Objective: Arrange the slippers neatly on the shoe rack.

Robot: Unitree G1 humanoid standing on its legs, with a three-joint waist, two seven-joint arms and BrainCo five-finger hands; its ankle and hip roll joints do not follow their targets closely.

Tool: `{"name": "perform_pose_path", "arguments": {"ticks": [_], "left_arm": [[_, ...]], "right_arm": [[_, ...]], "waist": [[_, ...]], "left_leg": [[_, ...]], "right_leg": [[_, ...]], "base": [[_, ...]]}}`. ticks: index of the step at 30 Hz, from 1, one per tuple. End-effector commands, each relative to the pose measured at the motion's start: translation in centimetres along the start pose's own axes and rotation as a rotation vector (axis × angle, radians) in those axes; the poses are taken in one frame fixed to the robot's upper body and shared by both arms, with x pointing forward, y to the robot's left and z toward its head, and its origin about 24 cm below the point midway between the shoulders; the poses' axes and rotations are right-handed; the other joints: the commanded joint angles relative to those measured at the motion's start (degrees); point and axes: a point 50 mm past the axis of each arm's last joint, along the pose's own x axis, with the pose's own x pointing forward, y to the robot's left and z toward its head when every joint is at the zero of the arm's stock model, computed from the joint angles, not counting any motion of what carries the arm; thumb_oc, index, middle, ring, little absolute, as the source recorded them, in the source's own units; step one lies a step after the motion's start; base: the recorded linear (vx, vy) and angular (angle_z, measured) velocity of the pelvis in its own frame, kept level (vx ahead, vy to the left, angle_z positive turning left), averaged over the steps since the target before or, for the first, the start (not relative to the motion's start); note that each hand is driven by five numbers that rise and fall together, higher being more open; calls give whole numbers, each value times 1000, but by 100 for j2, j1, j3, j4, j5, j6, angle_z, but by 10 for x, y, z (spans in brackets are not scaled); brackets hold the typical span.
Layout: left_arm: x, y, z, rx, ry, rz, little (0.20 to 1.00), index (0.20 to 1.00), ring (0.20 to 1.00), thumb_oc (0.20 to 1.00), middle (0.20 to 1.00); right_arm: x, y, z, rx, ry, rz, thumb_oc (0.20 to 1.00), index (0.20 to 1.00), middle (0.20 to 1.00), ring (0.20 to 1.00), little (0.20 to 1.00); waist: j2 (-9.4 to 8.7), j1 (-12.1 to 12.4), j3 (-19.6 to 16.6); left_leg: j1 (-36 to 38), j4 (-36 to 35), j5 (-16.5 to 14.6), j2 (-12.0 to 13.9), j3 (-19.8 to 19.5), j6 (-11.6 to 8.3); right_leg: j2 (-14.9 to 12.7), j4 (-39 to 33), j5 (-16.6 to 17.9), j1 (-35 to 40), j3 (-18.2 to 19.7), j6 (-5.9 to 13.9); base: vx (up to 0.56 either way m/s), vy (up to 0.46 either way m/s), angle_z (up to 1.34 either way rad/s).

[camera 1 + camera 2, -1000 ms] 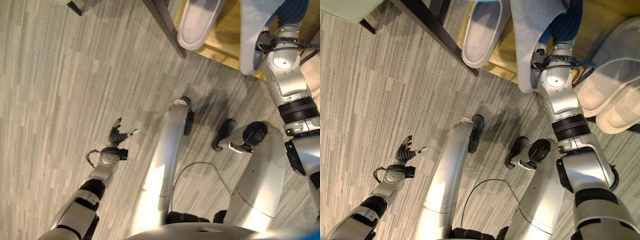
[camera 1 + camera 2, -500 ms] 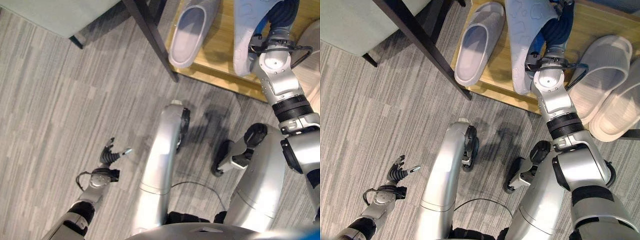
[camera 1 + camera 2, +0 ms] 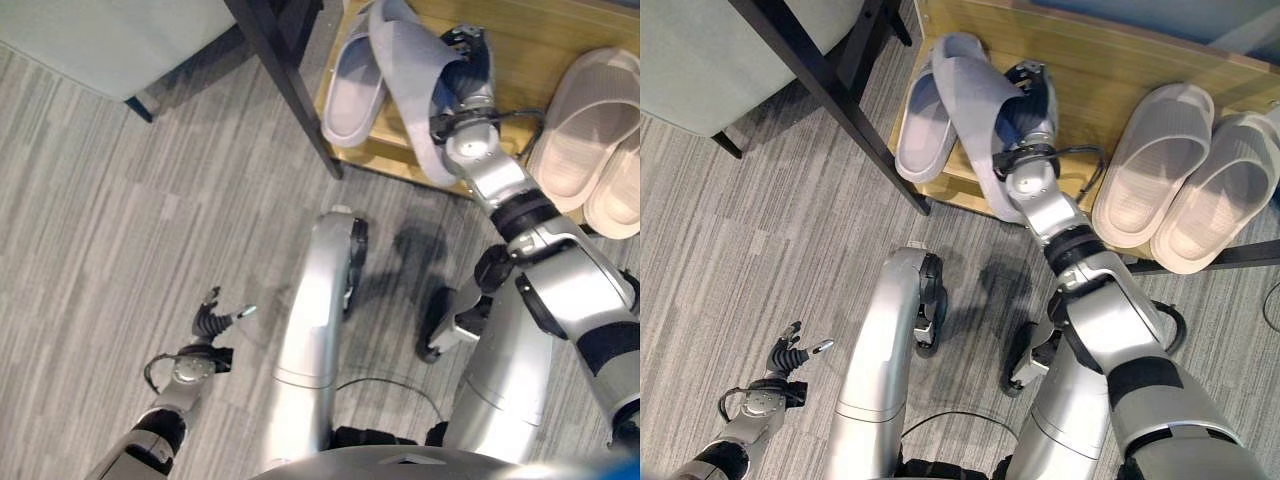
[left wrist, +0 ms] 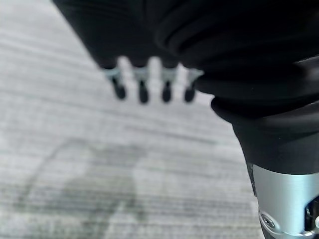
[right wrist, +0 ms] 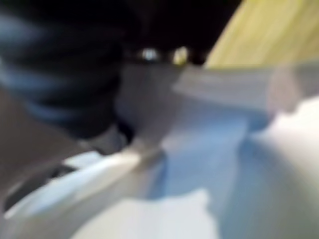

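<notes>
Gripping the grey slipper [image 3: 975,100] in the right hand [image 3: 1032,100], with the fingers curled round one long edge, and holding it tilted on its side just above the shoe rack [image 3: 1090,60], its heel end hanging out past the rack's front edge. Lying flat on the rack just beside it, its grey mate [image 3: 918,125], toe pointing to the rack's back. Sitting side by side at the rack's other end, a beige pair [image 3: 1155,165], thick-soled and rounded.

Judging the held slipper light, of soft moulded foam, matt and faintly textured, so unlikely to slip; bending a little under the pinch, and surviving a drop easily. Favouring a hold at the side wall or the strap, where the foam is thickest, and keeping the sole free for setting down flat.

Showing pale, smooth wood on the rack, likely slick under foam. Hanging loosely open, fingers spread and empty, the left hand [image 3: 790,352], well apart from the rack over ribbed grey carpet [image 3: 740,250].
</notes>
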Motion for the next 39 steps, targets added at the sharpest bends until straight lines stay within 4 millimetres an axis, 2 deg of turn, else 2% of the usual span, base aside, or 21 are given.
{"name": "perform_pose_path", "arguments": {"ticks": [1, 4, 11, 15, 17, 20, 23, 28, 29, 30, 35, 39], "left_arm": [[-9, -6, -11, 37, 17, -10, 1000, 1000, 1000, 1000, 1000], [-12, -11, -8, 61, -6, -47, 1000, 1000, 1000, 1000, 1000], [-15, -11, -15, 102, 10, -32, 1000, 1000, 1000, 1000, 1000], [-15, -9, -17, 106, 20, -13, 1000, 1000, 1000, 1000, 1000], [-17, -18, -24, 121, 51, -31, 1000, 1000, 1000, 1000, 1000], [-17, -20, -25, 118, 55, -37, 1000, 1000, 1000, 1000, 1000], [-16, -21, -25, 92, 64, -31, 1000, 1000, 1000, 1000, 1000], [-15, -21, -26, 82, 78, -13, 1000, 1000, 1000, 1000, 1000], [-16, -22, -28, 86, 85, -18, 1000, 1000, 1000, 1000, 1000], [-16, -24, -31, 91, 106, -23, 1000, 1000, 1000, 1000, 1000], [-17, -30, -38, 20, 174, -49, 1000, 1000, 1000, 1000, 1000], [-16, -31, -33, -48, 166, -42, 1000, 1000, 1000, 1000, 1000]], "right_arm": [[18, -13, 58, 31, -178, -96, 200, 200, 200, 200, 200], [20, -10, 57, 26, -124, -149, 200, 200, 200, 200, 200], [18, -11, 52, -2, -87, -256, 200, 200, 200, 200, 200], [19, -21, 39, -55, -38, -305, 200, 200, 200, 200, 200], [18, -23, 33, -40, -5, -349, 200, 200, 200, 200, 200], [17, -24, 32, -31, 0, -355, 200, 200, 200, 200, 200], [15, -29, 19, -12, 47, -367, 200, 200, 200, 200, 200], [15, -24, 20, 19, 64, -352, 200, 200, 200, 200, 200], [14, -20, 21, 39, 69, -346, 768, 768, 768, 768, 768], [13, -18, 16, 63, 101, -343, 1000, 1000, 1000, 1000, 1000], [11, -8, 18, 91, 112, -272, 1000, 1000, 1000, 1000, 1000], [9, -3, 15, 90, 127, -250, 1000, 1000, 1000, 1000, 1000]], "waist": [[9, 246, 122], [76, 283, 122], [117, 282, 122], [127, 284, 122], [137, 272, 122], [141, 267, 122], [150, 275, 122], [137, 287, 122], [131, 279, 122], [122, 268, 122], [101, 252, 122], [93, 249, 122]], "left_leg": [[420, 107, -1065, -108, -559, -125], [420, 157, -1086, -99, -556, -111], [420, 208, -1093, -93, -521, -104], [420, 264, -1104, -105, -522, -108], [420, 281, -1093, -121, -528, -114], [420, 294, -1090, -136, -532, -115], [420, 361, -1076, -157, -539, -136], [420, 393, -1089, -142, -552, -132], [420, 407, -1089, -147, -556, -134], [420, 417, -1077, -155, -558, -132], [420, 475, -1071, -141, -554, -140], [420, 512, -1083, -134, -545, -142]], "right_leg": [[-131, -58, 767, 129, 793, 210], [-122, -3, 793, 146, 829, 233], [-152, 34, 776, 177, 852, 225], [-170, 82, 763, 188, 852, 211], [-163, 77, 755, 214, 861, 204], [-162, 87, 757, 238, 862, 210], [-158, 121, 779, 263, 854, 235], [-161, 166, 778, 258, 874, 231], [-155, 173, 777, 267, 879, 223], [-146, 174, 803, 282, 876, 229], [-119, 218, 791, 297, 907, 226], [-105, 251, 777, 283, 920, 214]], "base": [[4, -10, 3], [0, 0, 0], [0, 0, 0], [0, 0, 0], [0, 0, 0], [0, 0, 0], [0, 0, 0], [0, 0, 0], [0, 0, 0], [0, 0, 0], [0, 0, 0], [0, 0, 0]]}}
